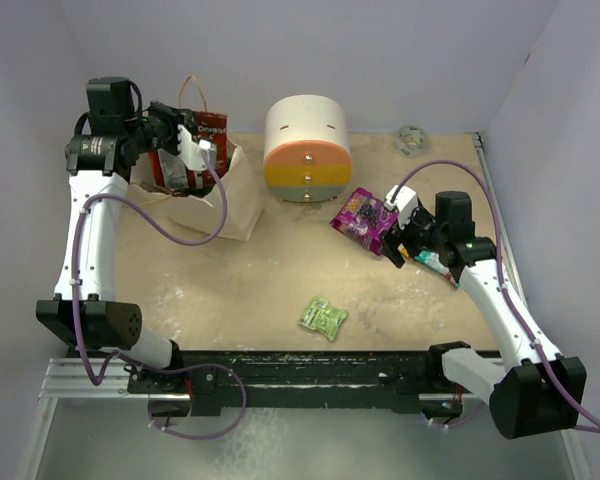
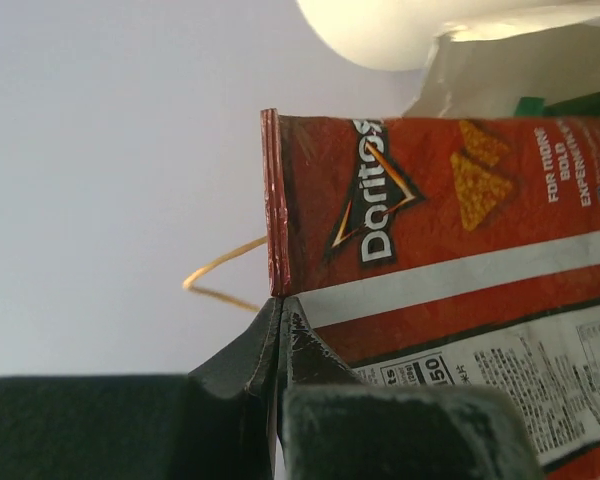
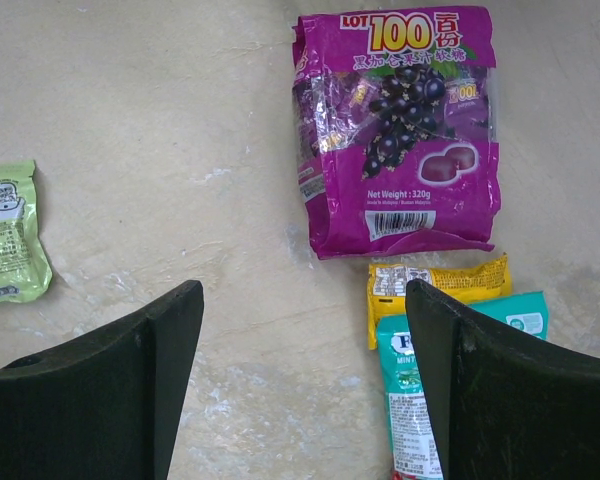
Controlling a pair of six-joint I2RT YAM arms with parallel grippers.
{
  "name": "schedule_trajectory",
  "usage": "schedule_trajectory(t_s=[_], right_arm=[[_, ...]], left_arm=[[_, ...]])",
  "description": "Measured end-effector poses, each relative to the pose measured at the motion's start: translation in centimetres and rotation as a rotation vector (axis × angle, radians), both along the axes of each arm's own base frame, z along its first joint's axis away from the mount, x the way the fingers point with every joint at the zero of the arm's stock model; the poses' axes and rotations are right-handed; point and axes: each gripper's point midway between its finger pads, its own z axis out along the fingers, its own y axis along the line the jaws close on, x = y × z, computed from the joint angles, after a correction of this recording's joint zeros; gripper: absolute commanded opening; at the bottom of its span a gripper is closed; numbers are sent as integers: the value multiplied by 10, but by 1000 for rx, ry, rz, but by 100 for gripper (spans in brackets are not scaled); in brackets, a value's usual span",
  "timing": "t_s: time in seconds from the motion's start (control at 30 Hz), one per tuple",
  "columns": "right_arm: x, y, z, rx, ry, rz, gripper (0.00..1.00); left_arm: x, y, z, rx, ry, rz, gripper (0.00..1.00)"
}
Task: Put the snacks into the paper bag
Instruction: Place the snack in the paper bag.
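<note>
My left gripper point(image 1: 187, 143) is shut on the edge of a red-orange Doritos packet point(image 1: 175, 168) and holds it at the mouth of the cream-white paper bag point(image 1: 230, 205). In the left wrist view the fingertips pinch the Doritos packet point(image 2: 450, 230) at its sealed edge, with a tan handle point(image 2: 220, 272) behind. My right gripper point(image 1: 394, 240) is open and empty, low over the table. Its wrist view shows a purple packet point(image 3: 400, 130), a yellow packet point(image 3: 435, 285), a teal packet point(image 3: 410, 400) and a lime-green packet point(image 3: 10, 235). The lime-green packet point(image 1: 323, 317) lies near the table's front edge, at the centre.
A round white container with pastel drawers point(image 1: 307, 148) stands at the back centre, right of the bag. A small grey object point(image 1: 411, 140) lies at the back right corner. The purple packet point(image 1: 360, 215) lies just left of my right gripper.
</note>
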Motion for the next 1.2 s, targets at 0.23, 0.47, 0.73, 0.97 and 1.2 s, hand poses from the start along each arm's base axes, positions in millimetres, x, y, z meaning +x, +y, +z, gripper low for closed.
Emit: schedule_trajectory(t_s=[0.23,0.47,0.73,0.97,1.2], right_arm=[[0,0,0,-1,1,-1,84],[1,-2,-1,-10,-1,-11,84],[1,-3,-1,-12,0,-12,84],[1,-3,-1,-12,0,-12,84],[2,-3,-2,-13,4,-14,84]], left_arm=[[-8,0,-45,15,91,-8,0],[-15,6,-55,-2,144,37,20],[-23,23,-50,-107,261,183,46],[-27,26,-63,-241,417,305,67],[-35,25,-52,-447,484,427,91]])
